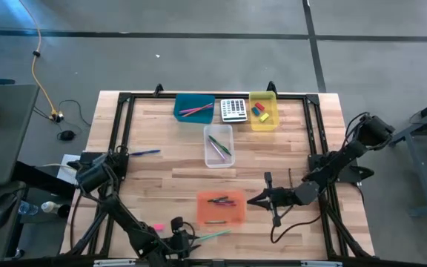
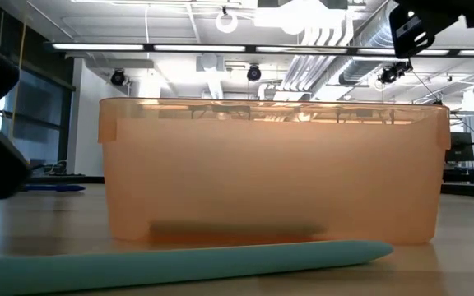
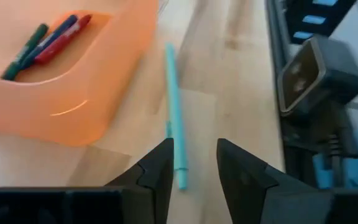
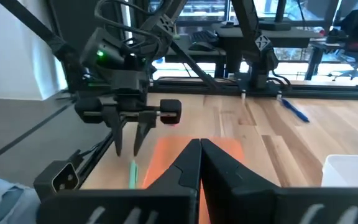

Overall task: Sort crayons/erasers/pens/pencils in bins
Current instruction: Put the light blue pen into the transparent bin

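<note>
From above, the left pincer (image 1: pixel 187 239) sits at the table's (image 1: pixel 161 178) near edge, around the 7 o'clock side of the orange bin (image 1: pixel 221 208). A pale teal stick (image 1: pixel 215 234), thin enough to be a pen or a pencil, lies just beyond the pincer's tips, its long axis running from about 8 toward 2 o'clock, roughly along the bin's near wall. The right pincer (image 1: pixel 254 200) waits at the bin's 3 o'clock side. The left arm is plainly the nearer one to the stick.

At table height, the teal stick (image 2: pixel 188 265) lies flat in front of the orange bin (image 2: pixel 274 173), running across the view with its tapered tip toward 3 o'clock, close to the wall though whether it touches I cannot tell.

Looking past the left arm's own fingers, the left pincer (image 3: pixel 193 163) stands released, its two fingers apart with the near end of the teal stick (image 3: pixel 174 112) between them but not clamped. The stick runs straight away from the tips toward 12 o'clock, beside the orange bin (image 3: pixel 110 87), which holds several coloured sticks (image 3: pixel 45 42).

From the right arm, the right pincer (image 4: pixel 199 158) is clenched on nothing. Beyond it the left pincer (image 4: pixel 129 146) points down at the teal stick (image 4: pixel 132 174), fingers apart. Any re-grasp would likely call for closing across the stick's width.
</note>
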You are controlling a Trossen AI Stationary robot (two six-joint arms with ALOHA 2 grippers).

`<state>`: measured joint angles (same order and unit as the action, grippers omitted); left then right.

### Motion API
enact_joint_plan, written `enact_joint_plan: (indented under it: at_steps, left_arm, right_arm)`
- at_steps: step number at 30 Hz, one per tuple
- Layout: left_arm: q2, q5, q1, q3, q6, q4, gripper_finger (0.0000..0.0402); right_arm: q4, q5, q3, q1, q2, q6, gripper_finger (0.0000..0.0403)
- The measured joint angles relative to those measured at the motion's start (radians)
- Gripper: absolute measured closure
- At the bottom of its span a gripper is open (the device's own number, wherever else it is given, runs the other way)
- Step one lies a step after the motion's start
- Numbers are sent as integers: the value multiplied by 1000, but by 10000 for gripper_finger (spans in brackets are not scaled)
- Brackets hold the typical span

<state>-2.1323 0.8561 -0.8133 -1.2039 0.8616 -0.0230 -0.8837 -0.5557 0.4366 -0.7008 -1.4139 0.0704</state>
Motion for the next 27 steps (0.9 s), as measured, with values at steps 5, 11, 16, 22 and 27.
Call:
enact_joint_plan:
  at_steps: [5,11,16,22,27]
  left_arm:
    - [0,-63,18,0,0,21,289]
    - [-6,-132,37,0,40,104,289]
    - [-23,-129,45,-2,50,114,297]
    - [-33,-156,50,-2,-8,121,361]
    - [-32,-180,51,-3,-57,121,394]
  right_arm:
    - [4,-25,0,-16,0,-5,403]
    - [11,-25,0,-15,0,-10,403]
    - [7,-25,0,-15,0,-25,403]
    - [11,-25,0,-16,0,0,403]
    - [11,-25,0,-16,0,8,403]
